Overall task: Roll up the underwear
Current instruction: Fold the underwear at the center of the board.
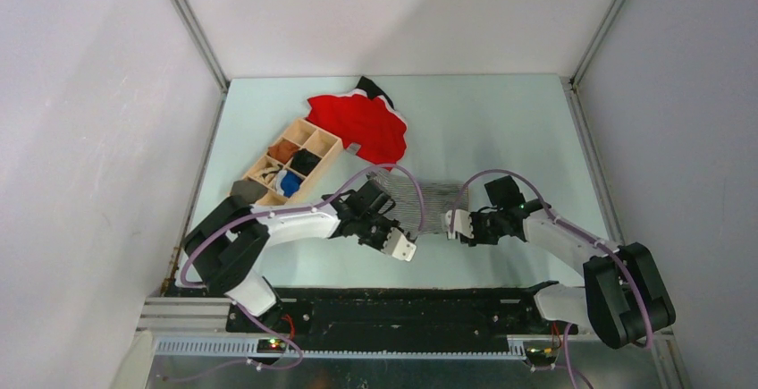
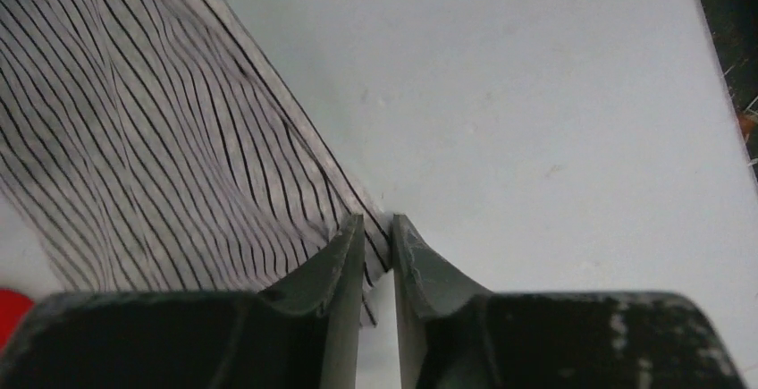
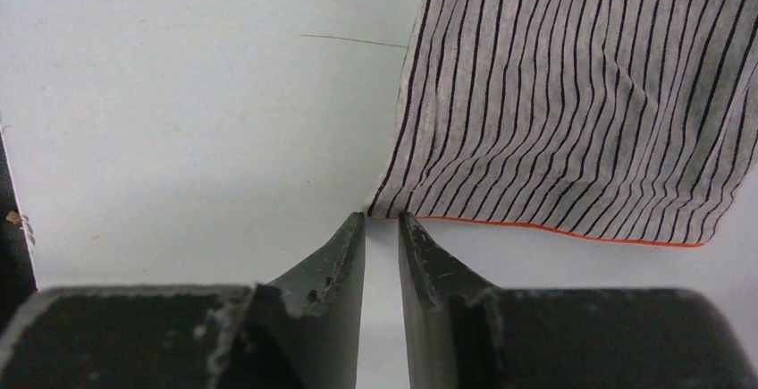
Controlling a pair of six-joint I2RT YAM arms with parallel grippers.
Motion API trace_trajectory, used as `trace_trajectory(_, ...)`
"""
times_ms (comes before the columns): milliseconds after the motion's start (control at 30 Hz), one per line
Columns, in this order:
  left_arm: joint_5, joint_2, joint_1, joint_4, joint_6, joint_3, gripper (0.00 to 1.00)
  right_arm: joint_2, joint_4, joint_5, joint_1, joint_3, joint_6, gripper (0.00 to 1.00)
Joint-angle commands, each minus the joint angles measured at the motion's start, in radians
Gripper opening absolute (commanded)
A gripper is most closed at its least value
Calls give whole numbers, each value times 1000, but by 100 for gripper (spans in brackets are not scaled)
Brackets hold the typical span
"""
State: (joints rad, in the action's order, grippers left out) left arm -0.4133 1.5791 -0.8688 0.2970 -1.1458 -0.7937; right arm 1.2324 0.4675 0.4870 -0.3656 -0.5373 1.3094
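The underwear [image 1: 432, 199] is grey-and-white striped cloth lying in the middle of the table between my two arms. My left gripper [image 1: 399, 244] is at its near left corner. In the left wrist view the left gripper [image 2: 377, 221] is shut on that corner, and the striped cloth [image 2: 161, 130] rises slightly from the table. My right gripper [image 1: 457, 225] is at the near right corner. In the right wrist view the right gripper [image 3: 382, 217] is closed to a narrow gap on the very edge of the underwear [image 3: 572, 103], by its orange hem.
A bright red cloth [image 1: 362, 125] with dark trim lies behind the underwear. A wooden compartment box [image 1: 315, 128] with small items stands at the back left, with a grey object [image 1: 246, 190] at its near end. Walls enclose the table.
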Motion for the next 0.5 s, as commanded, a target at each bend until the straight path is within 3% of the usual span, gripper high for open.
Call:
trace_trajectory(0, 79, 31, -4, 21, -68, 26, 14, 6, 2, 7, -5, 13, 15, 17)
trace_trajectory(133, 73, 19, 12, 61, -52, 9, 0, -44, 29, 18, -3, 13, 18, 0)
trace_trajectory(467, 45, -56, 134, 173, -8, -121, 0, -194, 176, -3, 0, -59, -20, 0)
